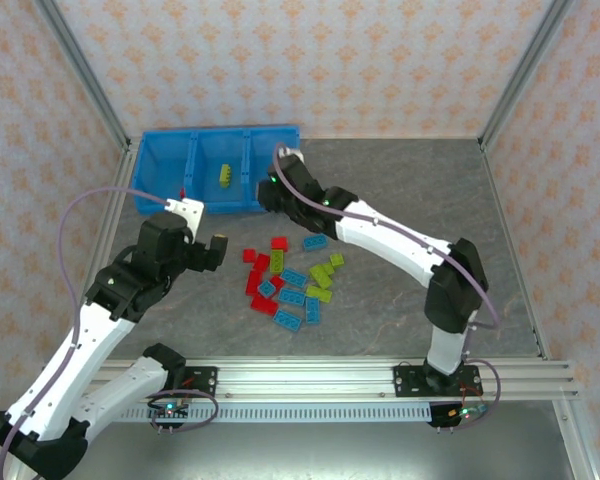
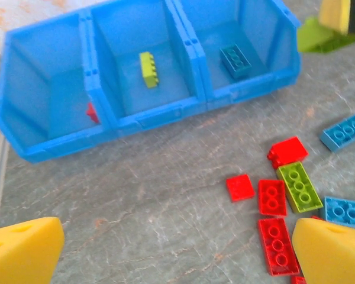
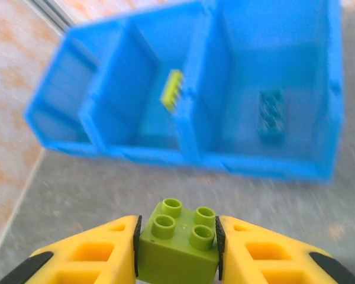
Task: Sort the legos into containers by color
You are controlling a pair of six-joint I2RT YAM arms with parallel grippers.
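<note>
**A:** Where's the lime-green square studded plastic brick (image 3: 178,234)?

**B:** Clamped in the right gripper (image 3: 177,251), just short of the long bright-blue plastic bin tray (image 3: 266,168).

**A:** Which way now?

**B:** To the middle compartment (image 3: 139,112), ahead and slightly left, where a lime brick (image 3: 172,90) lies. Meanwhile the left gripper (image 1: 205,250) hangs open beside the loose bricks (image 1: 285,280).

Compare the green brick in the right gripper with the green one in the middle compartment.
The held brick is square with four studs; the bin brick is long, narrow. The held brick is clamped studs-up in the right gripper; the bin brick lies loose in the middle compartment. Both are green.
</note>
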